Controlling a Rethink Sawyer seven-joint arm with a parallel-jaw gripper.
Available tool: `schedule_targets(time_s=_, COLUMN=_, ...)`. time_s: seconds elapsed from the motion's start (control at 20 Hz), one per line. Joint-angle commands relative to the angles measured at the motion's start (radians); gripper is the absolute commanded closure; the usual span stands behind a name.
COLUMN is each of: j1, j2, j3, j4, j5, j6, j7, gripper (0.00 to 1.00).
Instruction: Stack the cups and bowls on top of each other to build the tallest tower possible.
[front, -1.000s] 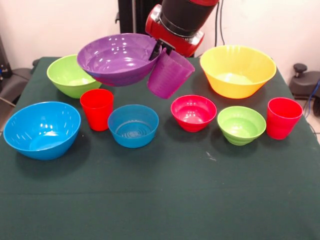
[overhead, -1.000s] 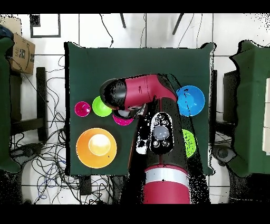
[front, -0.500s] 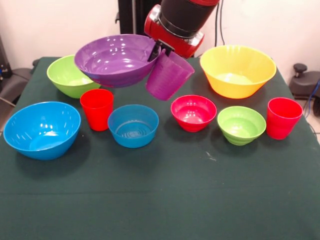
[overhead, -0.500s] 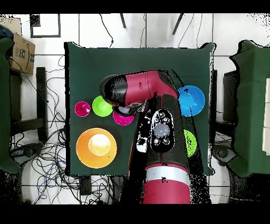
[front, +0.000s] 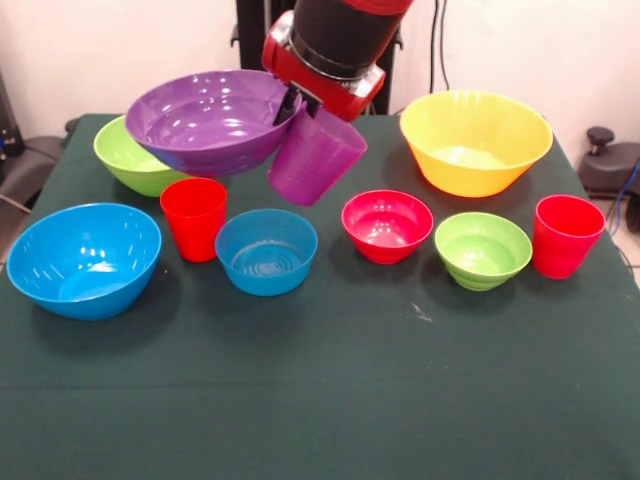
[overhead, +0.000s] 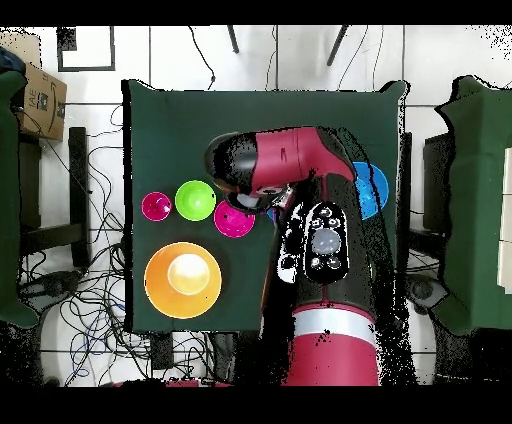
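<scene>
The gripper (front: 296, 103) is clamped where the rims of the large purple bowl (front: 205, 120) and the translucent purple cup (front: 313, 156) meet, pinching both together, so the two hang tilted in the air, the bowl on one side and the cup on the other. Judging by the task, they are being carried as a pair to a base for the tower. Under the bowl sit the large lime green bowl (front: 135, 160) and a red cup (front: 193, 217); the small blue bowl (front: 266, 250) lies just below the hanging cup. Near it are the red-pink bowl (front: 387, 225) and large blue bowl (front: 82, 258), all close enough to be knocked while lowering.
</scene>
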Motion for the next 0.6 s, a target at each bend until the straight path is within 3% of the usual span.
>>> schedule_targets(time_s=0.05, j1=-0.011, j2=0.04, j3=0.098, j4=-0.086, j5=-0.004, j6=0.079, j7=-0.152, gripper=1.0)
schedule_targets(time_s=0.6, j1=0.002, j2=0.04, j3=0.086, j4=-0.041, j5=0.003, j6=0.023, j7=-0.108, gripper=1.0)
